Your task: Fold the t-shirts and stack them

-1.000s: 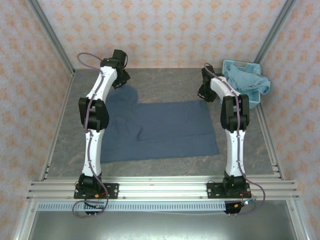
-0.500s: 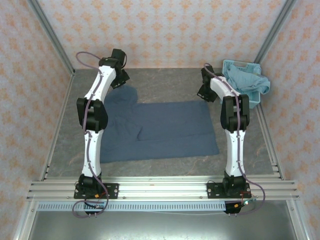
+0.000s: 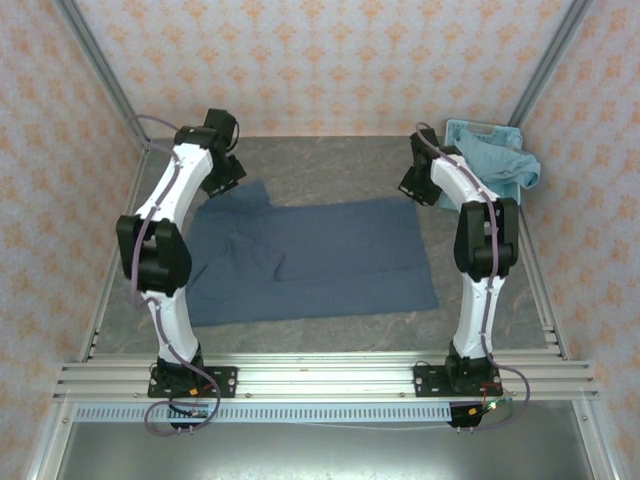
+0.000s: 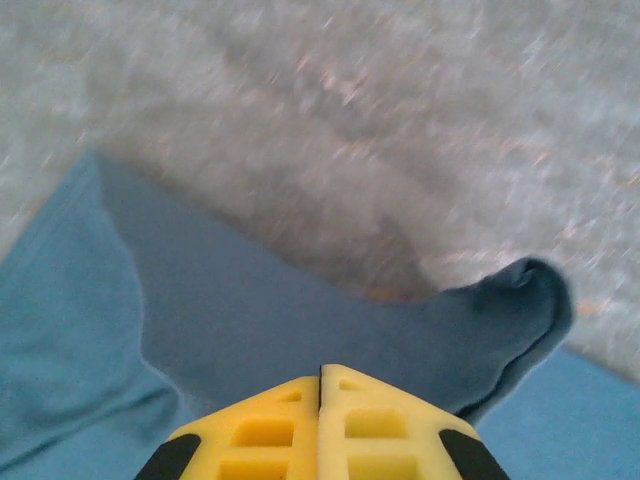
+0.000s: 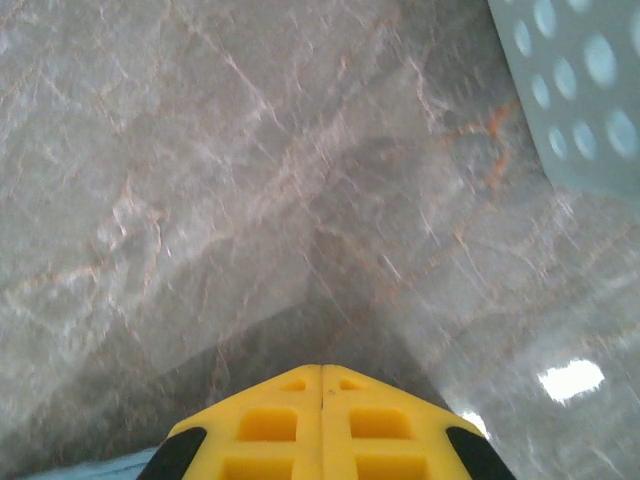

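Observation:
The dark slate-blue t-shirt (image 3: 320, 260) lies spread flat on the grey table, with a crease left of centre. Its far-left sleeve (image 4: 300, 320) has a curled-up edge. My left gripper (image 3: 228, 172) hovers at that sleeve; in the left wrist view its yellow fingers (image 4: 321, 368) are pressed shut, cloth just beyond them and pinched between them. The aqua-blue t-shirt (image 3: 490, 158) is bunched in the basket. My right gripper (image 3: 415, 188) sits at the dark shirt's far-right corner, shut (image 5: 322, 368) on its cloth.
The light-blue lattice basket (image 3: 508, 198) stands at the back right against the wall; its perforated side (image 5: 575, 90) is close to my right gripper. Metal frame posts line both sides. Bare table (image 3: 330, 165) lies beyond the shirt.
My left arm has swung to the left, carrying its gripper left along the sleeve and uncovering the shirt's left side. The right arm has shifted slightly right. The shirt has barely moved.

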Controlling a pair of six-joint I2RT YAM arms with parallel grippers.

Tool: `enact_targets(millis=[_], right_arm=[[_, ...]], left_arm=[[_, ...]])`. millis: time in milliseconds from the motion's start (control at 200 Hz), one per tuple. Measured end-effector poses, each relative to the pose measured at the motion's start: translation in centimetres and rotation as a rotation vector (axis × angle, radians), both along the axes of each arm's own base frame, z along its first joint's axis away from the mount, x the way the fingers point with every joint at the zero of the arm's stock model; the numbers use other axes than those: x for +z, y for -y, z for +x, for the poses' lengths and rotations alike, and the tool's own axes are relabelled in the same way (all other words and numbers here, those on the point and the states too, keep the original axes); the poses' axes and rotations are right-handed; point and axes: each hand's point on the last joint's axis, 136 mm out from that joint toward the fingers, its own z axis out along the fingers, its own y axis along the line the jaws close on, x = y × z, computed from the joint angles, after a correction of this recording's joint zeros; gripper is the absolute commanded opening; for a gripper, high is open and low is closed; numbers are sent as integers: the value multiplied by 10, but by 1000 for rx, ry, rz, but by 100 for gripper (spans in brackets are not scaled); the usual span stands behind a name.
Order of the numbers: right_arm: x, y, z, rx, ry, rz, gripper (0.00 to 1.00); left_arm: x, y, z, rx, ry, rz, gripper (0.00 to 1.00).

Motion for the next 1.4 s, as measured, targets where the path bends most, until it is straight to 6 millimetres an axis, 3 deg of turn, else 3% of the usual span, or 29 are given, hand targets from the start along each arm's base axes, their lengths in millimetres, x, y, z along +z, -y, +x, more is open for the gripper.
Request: enact_targets(millis=[315,485,636,816,1036,1306,1396], right_arm=[[-4,8,-73,1,-51,-6,0],[-9,15,-106,-1,-74,-27,0],[-14,19,-129,-2,-86,-37,0],[-25,22,-149,-1,-118,-48,0],[-22,22,-162,9,-107,-53,0],[-35,24,-180,-2,-149,-69,0],[-35,25,-180,-9,-148,-76,14]], left_arm=[[24,-5,-116,-6,18,0,0],[0,-8,-174,13,-39,-5,0],[-25,-3,-210,12,-98,-14,0],[-32,8,-234,-20,-122,-15,0],[-28,-2,-253,0,-120,19,0],[-53,-1,-274,-2,-200,31,0],[-58,1,-280,2,-208,21,0]])
